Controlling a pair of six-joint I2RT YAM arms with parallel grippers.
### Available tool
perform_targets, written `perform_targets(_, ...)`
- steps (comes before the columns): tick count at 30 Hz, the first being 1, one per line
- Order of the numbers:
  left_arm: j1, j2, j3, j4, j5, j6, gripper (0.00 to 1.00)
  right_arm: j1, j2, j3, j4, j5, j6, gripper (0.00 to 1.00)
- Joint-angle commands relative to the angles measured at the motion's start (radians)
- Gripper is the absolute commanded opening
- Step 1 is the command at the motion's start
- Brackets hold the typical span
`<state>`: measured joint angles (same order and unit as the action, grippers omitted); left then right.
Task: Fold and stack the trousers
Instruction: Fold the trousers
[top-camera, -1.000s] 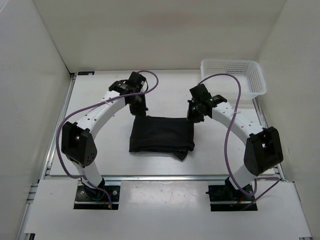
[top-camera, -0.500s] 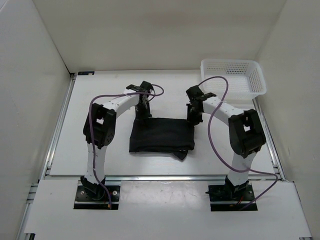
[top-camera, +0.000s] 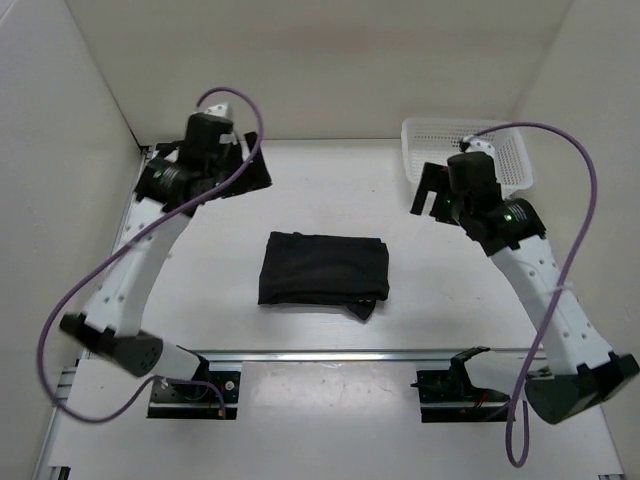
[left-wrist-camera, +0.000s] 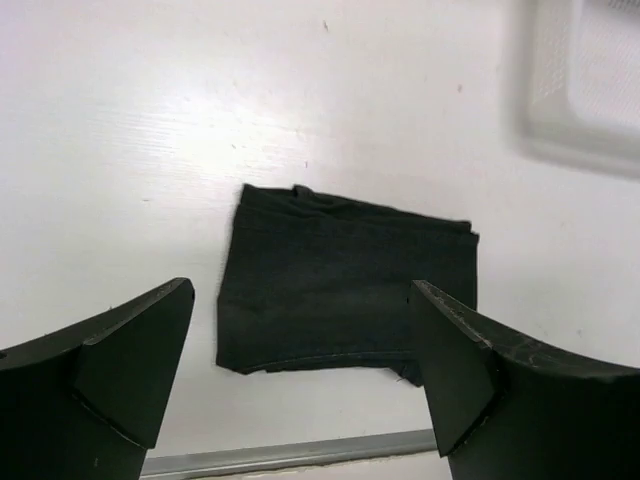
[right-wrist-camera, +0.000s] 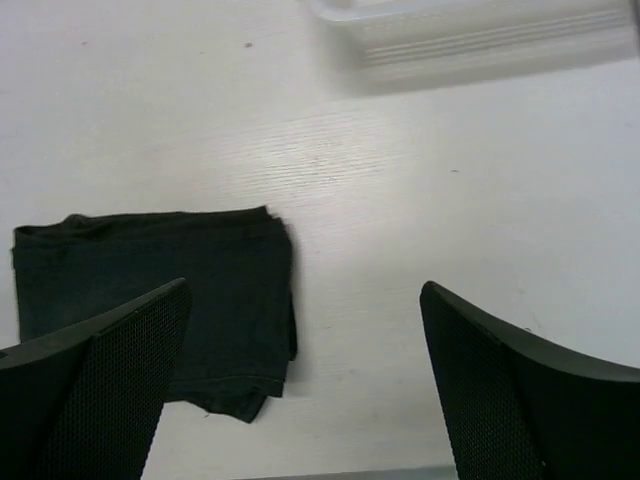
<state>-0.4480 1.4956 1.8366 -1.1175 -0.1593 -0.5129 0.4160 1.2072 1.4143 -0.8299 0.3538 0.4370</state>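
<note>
The black trousers (top-camera: 322, 268) lie folded into a dark rectangle in the middle of the white table, with a small corner of cloth sticking out at the near right. My left gripper (top-camera: 238, 172) is raised at the far left, open and empty, well clear of the cloth. My right gripper (top-camera: 430, 192) hovers at the far right beside the basket, also open and empty. In the left wrist view the trousers (left-wrist-camera: 345, 280) show far below between the spread jaws of the left gripper (left-wrist-camera: 300, 287). From the right wrist, the trousers (right-wrist-camera: 150, 290) lie to the left, below the right gripper (right-wrist-camera: 305, 288).
A white mesh basket (top-camera: 465, 150) stands at the table's far right corner, also seen as the basket (left-wrist-camera: 590, 80) and the basket (right-wrist-camera: 480, 30). White walls close in the table on three sides. A metal rail (top-camera: 320, 353) runs along the near edge.
Both grippers were shut at the trousers' far edge. They have opened, let go and lifted away, the left to the far left, the right toward the basket. The trousers stayed put.
</note>
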Motion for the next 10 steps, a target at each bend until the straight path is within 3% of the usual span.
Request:
perform_targets(1,0.005,-0.101,-0.072,-0.068,-0.138,-0.025,1.00,-0.019,-0.052,-0.066,-0.119,0.125,-0.010,0.99)
perform_targets(10,0.051,-0.391,-0.218,-0.068,-0.230,-0.035,1.00,-0.028,-0.192,-0.147,-0.189,0.201,0.061,0.99)
